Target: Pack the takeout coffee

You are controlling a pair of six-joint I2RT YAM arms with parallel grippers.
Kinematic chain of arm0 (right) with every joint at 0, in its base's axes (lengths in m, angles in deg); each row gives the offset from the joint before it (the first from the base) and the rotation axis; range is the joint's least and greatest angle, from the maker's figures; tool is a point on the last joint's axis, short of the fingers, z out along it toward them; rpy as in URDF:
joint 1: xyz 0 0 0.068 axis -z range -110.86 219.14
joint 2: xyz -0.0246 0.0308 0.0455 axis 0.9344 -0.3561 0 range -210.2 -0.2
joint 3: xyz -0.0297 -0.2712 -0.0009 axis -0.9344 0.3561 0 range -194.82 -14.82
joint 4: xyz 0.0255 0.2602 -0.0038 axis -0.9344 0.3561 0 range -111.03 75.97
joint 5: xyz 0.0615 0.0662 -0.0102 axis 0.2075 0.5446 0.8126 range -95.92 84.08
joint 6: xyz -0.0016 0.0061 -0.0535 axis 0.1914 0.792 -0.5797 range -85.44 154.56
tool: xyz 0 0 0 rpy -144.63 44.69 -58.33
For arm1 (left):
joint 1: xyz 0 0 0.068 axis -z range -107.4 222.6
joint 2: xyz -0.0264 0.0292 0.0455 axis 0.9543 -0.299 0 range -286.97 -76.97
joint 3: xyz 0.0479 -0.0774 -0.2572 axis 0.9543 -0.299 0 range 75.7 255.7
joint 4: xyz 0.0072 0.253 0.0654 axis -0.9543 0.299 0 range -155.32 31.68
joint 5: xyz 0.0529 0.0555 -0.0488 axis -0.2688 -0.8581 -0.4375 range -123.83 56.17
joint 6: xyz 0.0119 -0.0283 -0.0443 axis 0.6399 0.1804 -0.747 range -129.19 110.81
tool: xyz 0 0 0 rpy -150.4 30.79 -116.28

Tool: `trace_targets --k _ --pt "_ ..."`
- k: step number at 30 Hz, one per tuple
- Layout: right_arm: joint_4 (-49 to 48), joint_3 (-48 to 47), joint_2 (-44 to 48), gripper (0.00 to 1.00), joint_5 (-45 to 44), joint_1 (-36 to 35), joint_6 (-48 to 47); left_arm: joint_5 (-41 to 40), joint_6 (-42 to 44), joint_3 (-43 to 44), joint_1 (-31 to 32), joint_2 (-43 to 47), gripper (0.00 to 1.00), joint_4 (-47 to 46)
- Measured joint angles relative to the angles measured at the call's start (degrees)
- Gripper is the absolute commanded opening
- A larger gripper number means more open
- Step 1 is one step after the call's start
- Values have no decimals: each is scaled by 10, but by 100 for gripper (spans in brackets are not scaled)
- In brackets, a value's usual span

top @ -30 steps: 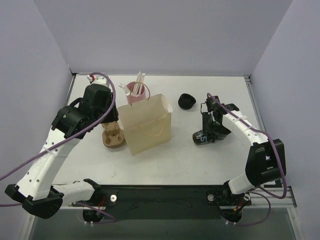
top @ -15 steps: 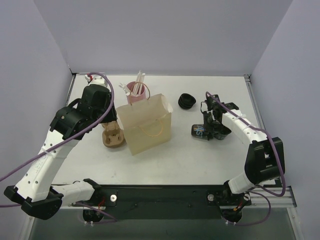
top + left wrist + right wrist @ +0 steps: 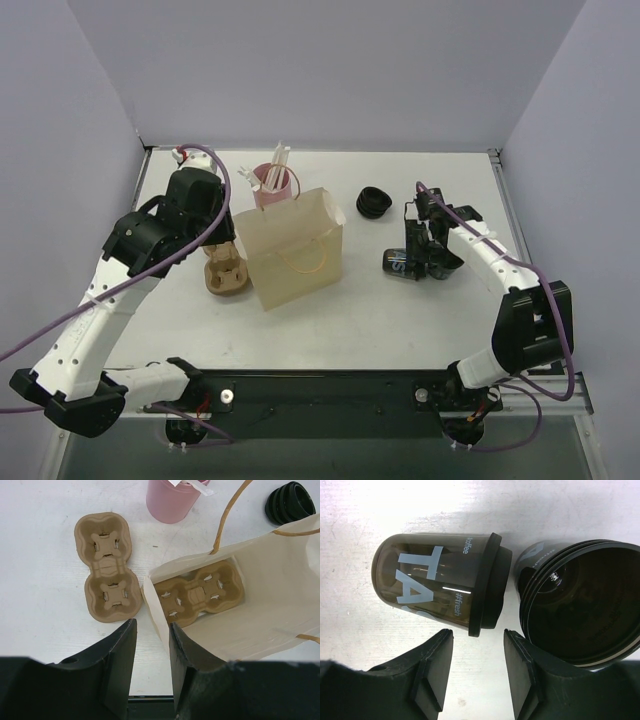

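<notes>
The lidded coffee cup [image 3: 435, 585] lies on its side on your table [image 3: 365, 510], beside an open dark cup [image 3: 580, 605]. Your right gripper [image 3: 478, 637] hangs over it, fingers released, empty. Your left gripper [image 3: 152, 630], likewise released, hangs beside the paper bag [image 3: 280, 595].

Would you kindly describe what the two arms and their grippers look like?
The left arm and right arm have white links joined by bulky black joints. A purple cable loops along each. The left gripper and right gripper have matte black, angular fingers.
</notes>
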Motion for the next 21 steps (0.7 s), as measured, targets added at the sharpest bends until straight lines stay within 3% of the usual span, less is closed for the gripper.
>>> trace_targets --k 21 --pt "-46 -1 -35 47 45 29 -31 0 0 6 0 -3 42 0"
